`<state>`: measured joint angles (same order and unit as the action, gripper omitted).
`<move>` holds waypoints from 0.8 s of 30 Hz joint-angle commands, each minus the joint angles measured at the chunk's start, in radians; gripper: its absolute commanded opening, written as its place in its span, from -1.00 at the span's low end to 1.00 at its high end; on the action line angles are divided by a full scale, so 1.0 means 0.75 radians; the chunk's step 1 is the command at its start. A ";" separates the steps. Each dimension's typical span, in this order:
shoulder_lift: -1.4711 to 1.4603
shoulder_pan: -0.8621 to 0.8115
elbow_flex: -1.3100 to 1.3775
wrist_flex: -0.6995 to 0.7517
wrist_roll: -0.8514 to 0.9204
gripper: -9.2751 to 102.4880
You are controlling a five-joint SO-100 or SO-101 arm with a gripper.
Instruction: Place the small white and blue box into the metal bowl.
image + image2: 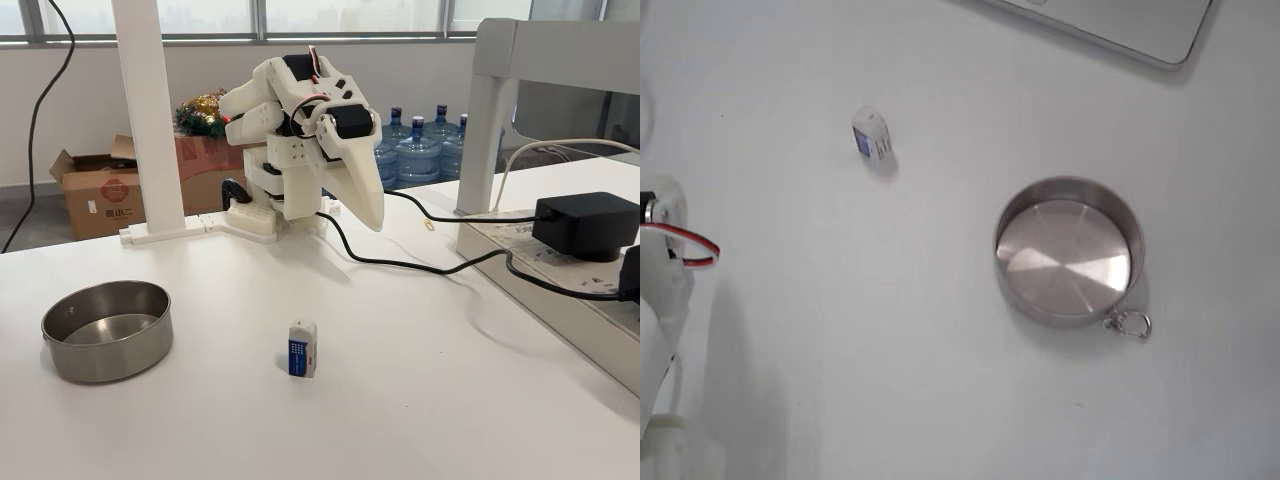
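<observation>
Item 1: small white and blue box [302, 348], also seen from above in a fixed view [871, 134]. Stands upright on the white counter [400, 400], blue panel facing the front edge, roughly mid-counter, nothing touching it.

Item 2: metal bowl [107, 330], seen from above in a fixed view [1069, 250]. Sits on counter toward the left edge in the front-facing fixed view, well apart from the box. Interior bare, shiny. Small ring [1131, 323] hangs at its rim.

Item 3: white arm, folded up at the counter's back edge; gripper [372, 215] points down, off the counter surface, well behind the box. Jaws look closed together w/ nothing between them.

Misc.: black power adapter [586, 226] and black cable [420, 265] near the right edge; water bottles [420, 150] and cardboard box [95, 190] on the floor beyond the counter.
</observation>
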<state>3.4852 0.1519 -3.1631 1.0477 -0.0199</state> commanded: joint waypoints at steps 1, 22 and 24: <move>0.020 0.006 -0.061 0.010 0.010 -0.89; -0.497 -0.084 -0.053 -0.524 -0.002 -0.90; -0.638 -0.084 -0.061 -0.757 -0.078 -0.90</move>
<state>3.1799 0.0951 -3.1661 0.7639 -0.0261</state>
